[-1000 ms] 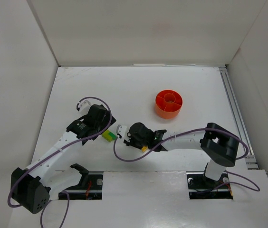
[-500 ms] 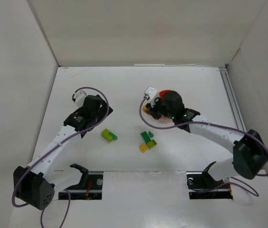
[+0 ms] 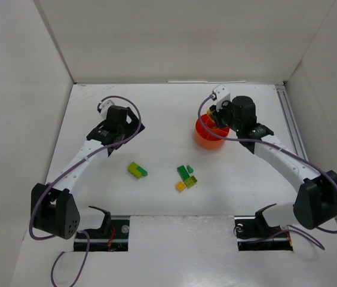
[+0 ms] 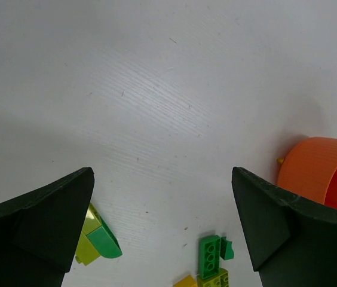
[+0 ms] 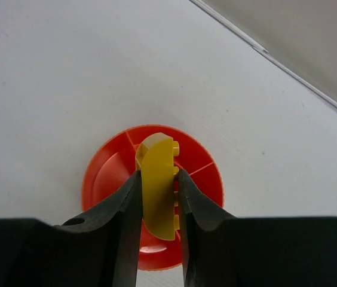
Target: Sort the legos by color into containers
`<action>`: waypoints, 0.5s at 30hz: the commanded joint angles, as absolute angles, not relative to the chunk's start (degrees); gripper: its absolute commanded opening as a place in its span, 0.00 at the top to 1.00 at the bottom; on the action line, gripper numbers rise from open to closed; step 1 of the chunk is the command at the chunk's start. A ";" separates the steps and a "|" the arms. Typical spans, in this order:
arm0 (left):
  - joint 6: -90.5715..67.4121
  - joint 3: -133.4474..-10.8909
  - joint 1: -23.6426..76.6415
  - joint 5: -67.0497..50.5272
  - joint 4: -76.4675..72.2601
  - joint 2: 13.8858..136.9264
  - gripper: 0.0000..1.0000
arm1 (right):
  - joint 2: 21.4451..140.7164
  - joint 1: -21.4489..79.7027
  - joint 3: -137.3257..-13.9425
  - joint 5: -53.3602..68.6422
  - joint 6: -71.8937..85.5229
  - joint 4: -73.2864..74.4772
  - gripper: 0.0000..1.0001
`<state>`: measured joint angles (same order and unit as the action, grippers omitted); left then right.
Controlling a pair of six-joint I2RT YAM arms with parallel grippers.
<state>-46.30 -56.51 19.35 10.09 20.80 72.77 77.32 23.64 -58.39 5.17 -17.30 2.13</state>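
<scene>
I am pinching a yellow brick (image 5: 158, 191) in my right hand (image 5: 156, 179). The fingers (image 5: 126, 209) are closed almost all the way, pressing flat on its two sides. The brick is standing on end between them, its rounded top poking out past the tips.

Directly beneath that hand the orange dish (image 5: 106, 173) is sitting on the table (image 5: 55, 78). The brick is hanging over the dish's middle, clear of its floor as far as I can tell. From above, my right hand (image 3: 216, 116) is reaching over the dish's (image 3: 207, 142) far rim.

My left hand (image 4: 161, 173) is gaping wide and gripping nothing, with the table and some bricks showing between its fingers. A lime and green pair (image 4: 97, 239) of bricks is lying just beside one finger (image 4: 37, 221), partly hidden by it. Nearer the other finger (image 4: 276, 221), a green brick (image 4: 209, 254) is lying in a small cluster with a lime brick (image 4: 213, 280) and a yellow piece (image 4: 185, 281). The dish (image 4: 318, 173) is showing just past that same finger.

From above, the pair (image 3: 136, 170) and the cluster (image 3: 186, 177) are lying well apart from my right hand, on the near side of the dish.
</scene>
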 commanded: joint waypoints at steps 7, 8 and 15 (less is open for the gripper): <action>-41.84 -60.64 18.28 7.03 15.64 74.79 0.01 | 84.45 19.08 -65.30 4.31 -19.77 -3.43 0.87; -41.84 -60.64 18.28 7.03 15.64 74.79 0.01 | 85.33 19.07 -66.09 4.31 -19.78 -3.95 0.87; -40.79 -61.17 17.75 7.03 15.12 75.40 0.01 | 90.70 17.41 -68.11 8.70 -21.88 -6.24 0.86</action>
